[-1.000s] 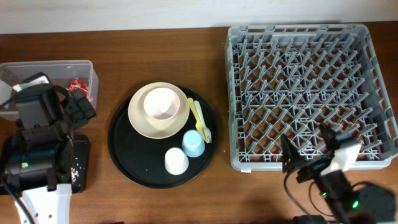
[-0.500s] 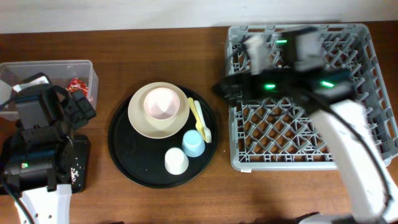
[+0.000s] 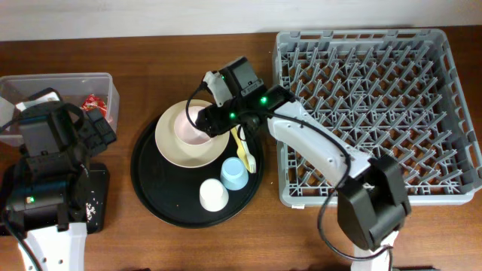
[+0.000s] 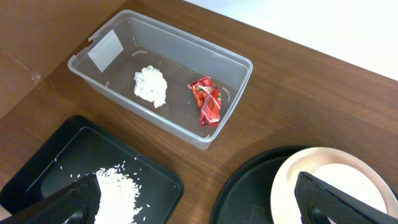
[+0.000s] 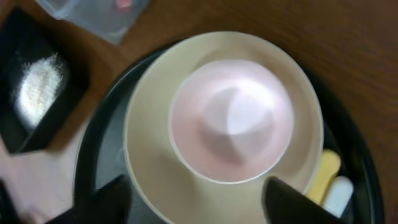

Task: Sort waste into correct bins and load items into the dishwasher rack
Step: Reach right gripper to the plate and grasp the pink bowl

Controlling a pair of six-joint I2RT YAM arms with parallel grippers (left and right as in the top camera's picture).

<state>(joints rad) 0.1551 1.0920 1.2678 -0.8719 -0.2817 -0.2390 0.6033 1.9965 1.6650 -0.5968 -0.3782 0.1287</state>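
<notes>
The crumpled napkin (image 4: 151, 86) and red wrapper (image 4: 206, 99) lie in the clear box (image 4: 236, 68). Rice (image 4: 118, 190) lies in the shallow black tray (image 4: 37, 162). My left gripper (image 4: 199, 208) is open and empty, hovering between that tray and the cream bowl-plate (image 3: 169, 143). The pink bowl (image 3: 188, 129) sits in the bowl-plate. My right gripper (image 5: 199, 202) is open and empty just above the pink bowl (image 5: 231, 118) and bowl-plate (image 5: 149, 162). The blue cup (image 3: 234, 174), white cup (image 3: 214, 195) and white fork and yellow spoon (image 3: 245, 147) are beside them. The grey rack (image 3: 369, 113) is empty.
The dishes stand on a large round black tray (image 3: 151, 181) at the table's middle. My left arm (image 3: 53, 150) covers much of the shallow black tray and part of the clear box (image 3: 105, 83) at the far left. My right arm reaches from the rack's front edge.
My right arm swung from the table's front right, across the rack, to above the pink bowl. The left arm and all objects stayed put.
</notes>
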